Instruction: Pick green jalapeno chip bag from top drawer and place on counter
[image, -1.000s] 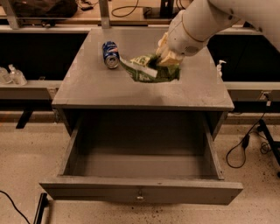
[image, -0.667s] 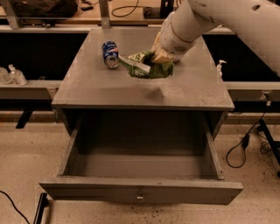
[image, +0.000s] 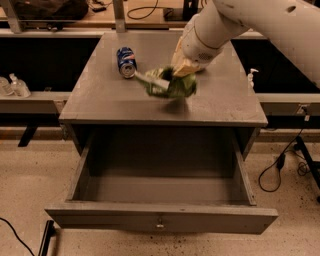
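The green jalapeno chip bag (image: 167, 84), crumpled green foil with pale patches, is just above the middle of the counter (image: 105, 100). My gripper (image: 181, 70) is at the end of the white arm reaching in from the upper right, and it is opening and letting go of the bag. The bag casts a shadow on the counter right beneath it. The top drawer (image: 160, 219) is pulled fully out below the counter and I see nothing inside it.
A blue soda can (image: 126, 62) lies on its side on the counter's far left, a short way left of the bag. Cables (image: 280, 165) run over the floor at the right. A shelf with small bottles (image: 15, 86) stands at the left.
The arm has carried the bag leftward and toward the counter's middle, and lower over the surface. The drawer and the can have not moved.
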